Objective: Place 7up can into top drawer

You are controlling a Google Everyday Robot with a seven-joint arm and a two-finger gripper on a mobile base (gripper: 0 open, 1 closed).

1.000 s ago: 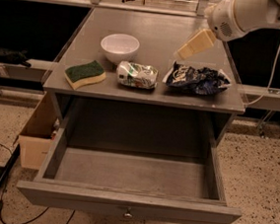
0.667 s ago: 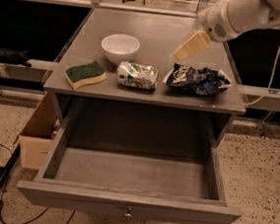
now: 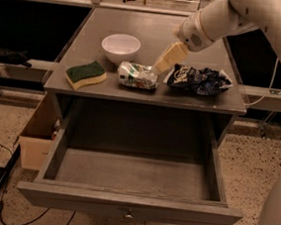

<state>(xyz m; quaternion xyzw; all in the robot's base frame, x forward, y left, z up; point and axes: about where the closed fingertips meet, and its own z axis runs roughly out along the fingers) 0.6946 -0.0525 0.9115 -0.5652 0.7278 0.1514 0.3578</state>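
7up can: small crushed green-and-white drink can with silver ends point(image 3: 138, 76), lying on its side near the front edge of the grey cabinet top point(image 3: 154, 23).
Can and jaws: the cream, wedge-shaped gripper point(image 3: 159, 68) slants down from the upper right, its tip at the can's right end; whether they touch cannot be told.
Jaw state: cannot be told from this view.
Arm: smooth white robot arm point(image 3: 224, 18), reaching in from the upper right.
Neighbours of the can: dark blue crinkled chip bag point(image 3: 198, 79) just to its right; round white bowl point(image 3: 118, 55) just behind it to the left; green-topped yellow sponge with wavy edges point(image 3: 86, 74) farther left, apart from the can.
Bowl contents: only its plain white inside shows.
Top drawer: wide, shallow grey wooden drawer point(image 3: 129, 205), pulled out below the cabinet top, well below the can.
Drawer contents: only its bare matte grey floor shows.
Drawer front: small round metal knob point(image 3: 128, 214) at the centre.
Beside the cabinet: brown cardboard box point(image 3: 36, 139) on the speckled floor, left of the drawer.
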